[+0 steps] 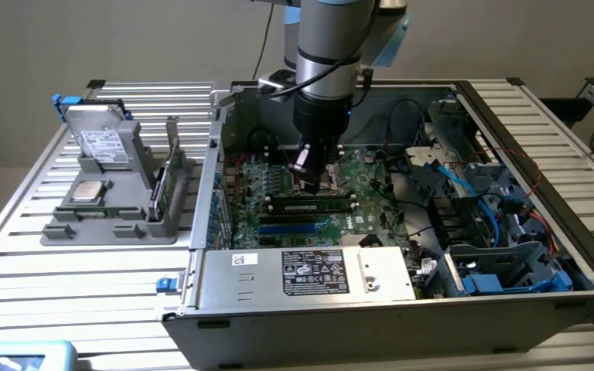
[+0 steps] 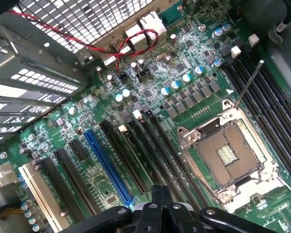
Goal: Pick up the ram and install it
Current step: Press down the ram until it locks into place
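**Black gripper clenched over the memory slots, holding nothing**

Black-fingered gripper (image 1: pixel 306 171) on the silver-and-grey arm is hanging inside the open grey metal computer case (image 1: pixel 380 321), with its jaws pressed together and gripping nothing. In the wrist view the gripper (image 2: pixel 157 193) is hovering over the row of long black slots on the large green motherboard (image 2: pixel 87 141), between the blue expansion slot (image 2: pixel 109 167) and the open square silver processor socket (image 2: pixel 228 153). The ram (image 1: pixel 312 207), a long narrow green stick with dark chips, is lying along one of those slots between white end latches, just below the gripper tip in the exterior view; whether it is fully seated is unclear. A silver power supply box (image 1: pixel 308 272) with a label is sitting near it. Towards the exterior view's left, a grey plastic tray (image 1: pixel 111 226) is resting on the slatted aluminium table (image 1: pixel 29 263), carrying a small square silver processor chip (image 1: pixel 89 191).
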`<state>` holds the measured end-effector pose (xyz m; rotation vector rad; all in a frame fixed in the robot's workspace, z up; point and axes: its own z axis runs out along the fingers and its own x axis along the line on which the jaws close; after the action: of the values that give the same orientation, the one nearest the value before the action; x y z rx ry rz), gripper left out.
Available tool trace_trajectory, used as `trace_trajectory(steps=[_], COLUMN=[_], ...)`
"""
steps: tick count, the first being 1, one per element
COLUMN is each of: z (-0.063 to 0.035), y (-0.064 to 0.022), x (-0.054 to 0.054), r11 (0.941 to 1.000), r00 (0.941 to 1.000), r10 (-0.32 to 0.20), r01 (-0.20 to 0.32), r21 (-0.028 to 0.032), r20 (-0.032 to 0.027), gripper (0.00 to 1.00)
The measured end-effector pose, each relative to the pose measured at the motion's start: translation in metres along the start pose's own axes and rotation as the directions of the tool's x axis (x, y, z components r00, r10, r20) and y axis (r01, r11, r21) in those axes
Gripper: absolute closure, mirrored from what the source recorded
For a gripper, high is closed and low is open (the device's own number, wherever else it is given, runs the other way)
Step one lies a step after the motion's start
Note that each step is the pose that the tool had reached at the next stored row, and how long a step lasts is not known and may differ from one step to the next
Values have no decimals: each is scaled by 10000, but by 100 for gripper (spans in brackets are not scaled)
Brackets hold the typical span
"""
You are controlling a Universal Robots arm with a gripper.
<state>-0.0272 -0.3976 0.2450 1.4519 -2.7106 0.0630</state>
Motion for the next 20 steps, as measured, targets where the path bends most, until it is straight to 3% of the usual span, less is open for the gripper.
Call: trace_trajectory(steps=[5,10,20], z=[0,0,0], y=[0,0,0], x=[0,0,0], r11=[9980,9920,9687], r00=[9980,9920,9688], r10=[637,1265,2479], r01=[-637,-1265,-2479], r21=[-27,-55,-121], r20=[11,20,23], gripper=[89,89,89])
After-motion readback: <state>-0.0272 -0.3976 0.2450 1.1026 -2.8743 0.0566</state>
